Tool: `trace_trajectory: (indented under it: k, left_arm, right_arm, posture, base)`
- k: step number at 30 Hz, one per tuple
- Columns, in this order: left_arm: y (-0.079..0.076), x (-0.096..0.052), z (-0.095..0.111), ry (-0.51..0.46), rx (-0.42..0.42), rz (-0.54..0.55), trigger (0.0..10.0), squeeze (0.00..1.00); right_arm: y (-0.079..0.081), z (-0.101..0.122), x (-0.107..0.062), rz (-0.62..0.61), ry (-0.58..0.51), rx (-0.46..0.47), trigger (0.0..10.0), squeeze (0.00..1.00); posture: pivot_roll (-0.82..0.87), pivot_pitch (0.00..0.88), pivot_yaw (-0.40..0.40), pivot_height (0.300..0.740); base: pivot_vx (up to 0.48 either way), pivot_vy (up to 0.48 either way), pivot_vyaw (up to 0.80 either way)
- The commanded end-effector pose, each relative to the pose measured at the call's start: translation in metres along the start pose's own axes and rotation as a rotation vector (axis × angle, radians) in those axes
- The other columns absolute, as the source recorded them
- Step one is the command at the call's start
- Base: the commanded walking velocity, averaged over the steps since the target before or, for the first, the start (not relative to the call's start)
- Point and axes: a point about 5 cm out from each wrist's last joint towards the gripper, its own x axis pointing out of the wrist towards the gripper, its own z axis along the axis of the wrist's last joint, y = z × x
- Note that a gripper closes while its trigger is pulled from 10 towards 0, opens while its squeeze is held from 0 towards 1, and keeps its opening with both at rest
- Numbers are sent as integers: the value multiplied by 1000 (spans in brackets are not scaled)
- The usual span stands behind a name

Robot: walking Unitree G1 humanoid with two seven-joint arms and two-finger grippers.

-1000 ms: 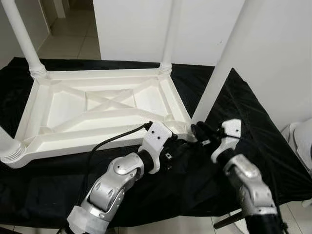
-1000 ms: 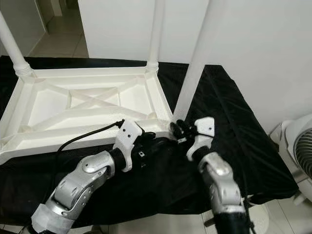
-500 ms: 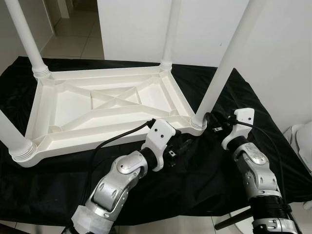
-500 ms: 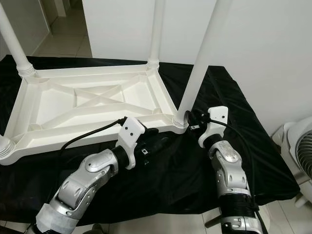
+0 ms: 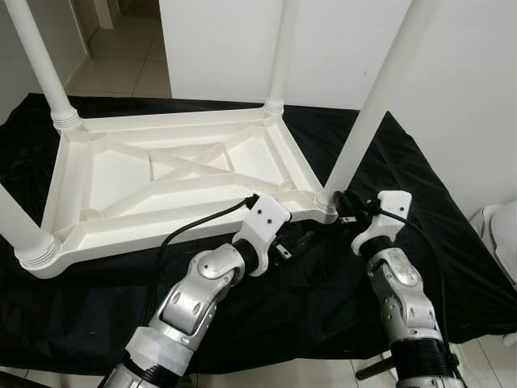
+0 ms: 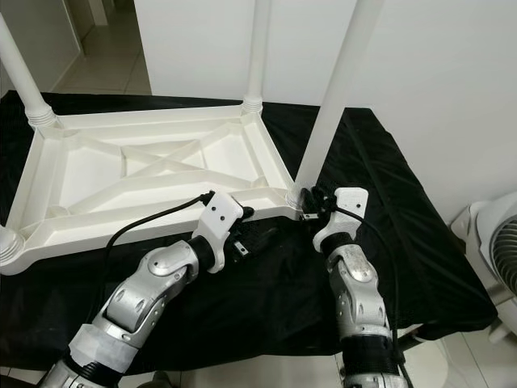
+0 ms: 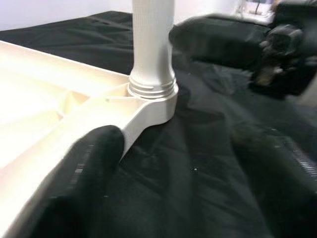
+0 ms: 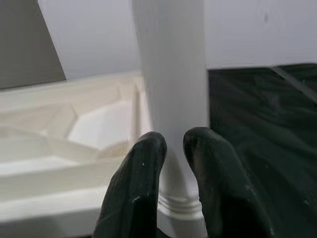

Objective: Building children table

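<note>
Because the children's table point(image 5: 178, 186) lies upside down on the black cloth point(image 5: 404, 170), its corner sockets face up, which we judge is why each leg stands pointing upward. All four legs are seated, and the near right leg point(image 5: 363, 121) stands in its collar point(image 7: 152, 90) at the near right corner. Our right gripper point(image 5: 343, 204) reaches in low from the right, forearm angled up and toward the corner, fingers point(image 8: 136, 191) nearly together and close against the leg's base; whether they press on it we cannot tell. Our left gripper point(image 5: 300, 240) lies low over the cloth just beside the table's near rim, fingers point(image 7: 84, 173) spread, holding nothing.
</note>
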Motion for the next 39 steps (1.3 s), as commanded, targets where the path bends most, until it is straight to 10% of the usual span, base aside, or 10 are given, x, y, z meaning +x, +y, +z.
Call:
trace_trajectory:
  k: [1, 5, 6, 21, 39]
  left_arm:
    - [4, 2, 2, -6, 21, 74, 10000, 1000]
    - [7, 6, 1, 15, 60, 65, 10000, 1000]
    - [11, 7, 1, 29, 85, 72, 10000, 0]
    - [60, -2, -37, 301, 104, 331, 10000, 0]
    - [86, -15, -54, 395, 41, 479, 10000, 0]
  right_arm:
    - [-1, 3, -4, -13, -23, 6, 10000, 0]
    - [5, -1, -12, -7, -25, 23, 10000, 0]
    - [8, -3, -17, -1, -20, 28, 10000, 0]
    - [18, -1, -17, -1, -31, 48, 10000, 0]
    - [22, -2, -14, -8, -22, 42, 10000, 0]
  posture:
    - [89, 5, -39, 740]
    - [80, 4, -37, 740]
    - [83, 4, -33, 740]
    - [87, 4, -18, 740]
    - [80, 0, -7, 740]
  base:
    - [0, 0, 0]
    - [0, 0, 0]
    - [0, 0, 0]
    - [0, 0, 0]
    - [0, 0, 0]
